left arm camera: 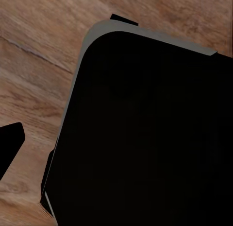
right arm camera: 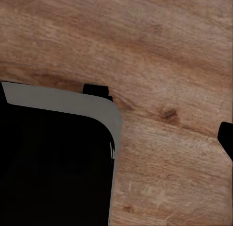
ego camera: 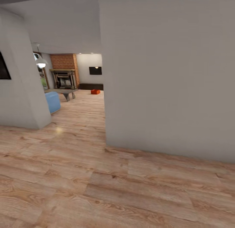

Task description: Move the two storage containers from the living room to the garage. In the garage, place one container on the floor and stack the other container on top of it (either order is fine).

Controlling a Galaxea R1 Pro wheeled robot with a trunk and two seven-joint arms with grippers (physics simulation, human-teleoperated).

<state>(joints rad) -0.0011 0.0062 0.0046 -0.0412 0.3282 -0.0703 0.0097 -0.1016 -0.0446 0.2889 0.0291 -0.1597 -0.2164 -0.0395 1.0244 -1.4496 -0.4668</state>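
Neither wrist camera gives a usable look at its pincer. The left wrist view has a dark fingertip (left arm camera: 10, 146) at its edge, over the robot's black base (left arm camera: 145, 138) and wood plank floor (left arm camera: 34, 65). The right wrist view has a sliver of fingertip (right arm camera: 226, 138) above the same planks; whether either pincer is open or shut, I cannot tell, and nothing is seen in their grasp.

In the head view, one storage container (ego camera: 95, 91) sits far off at about eleven o'clock, on the living room floor (ego camera: 83, 110), near the long dark cabinet (ego camera: 91, 86), with the brick fireplace (ego camera: 64, 74) and blue sofa (ego camera: 52, 102) further toward ten o'clock. A white wall (ego camera: 169, 74) blocks everything from twelve to three.

The bin is probably light, rigid and thin-walled, best taken at opposite rims. No writing or labels are legible.
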